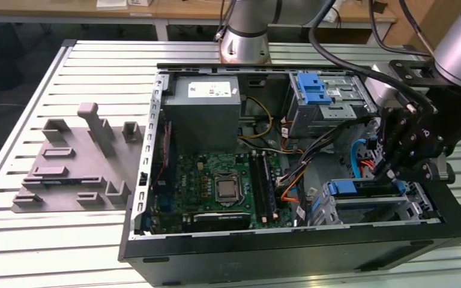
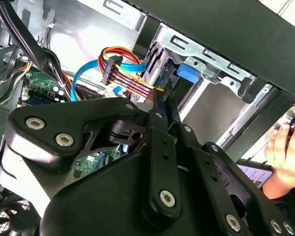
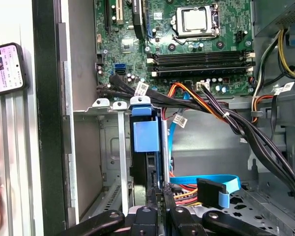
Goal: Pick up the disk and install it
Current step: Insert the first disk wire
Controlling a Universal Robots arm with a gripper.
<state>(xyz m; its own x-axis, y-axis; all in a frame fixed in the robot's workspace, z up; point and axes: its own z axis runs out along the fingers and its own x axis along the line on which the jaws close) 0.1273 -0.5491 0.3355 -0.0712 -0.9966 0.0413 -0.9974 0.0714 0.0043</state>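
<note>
The disk (image 1: pixel 364 188) sits in its blue caddy inside the metal drive cage (image 1: pixel 410 207) at the open computer case's near corner, on the exterior view's right. In the first wrist view the disk (image 3: pixel 144 133) stands edge-on in the cage slot, its blue caddy face toward the motherboard. My gripper (image 1: pixel 386 176) hangs just over the cage. Its black fingers (image 3: pixel 155 191) are closed together, tips at the disk's edge. In the second wrist view the gripper (image 2: pixel 162 96) points at the blue caddy (image 2: pixel 191 72).
Red, orange and blue cables (image 3: pixel 201 184) run close beside the cage. A second cage with a blue ridged latch (image 1: pixel 314 89), a grey power supply box (image 1: pixel 206 111) and the motherboard (image 1: pixel 214 189) fill the case. A grey fixture (image 1: pixel 78 162) lies on the table. A hand (image 2: pixel 287 147) and a phone (image 3: pixel 5 69) are beside the case.
</note>
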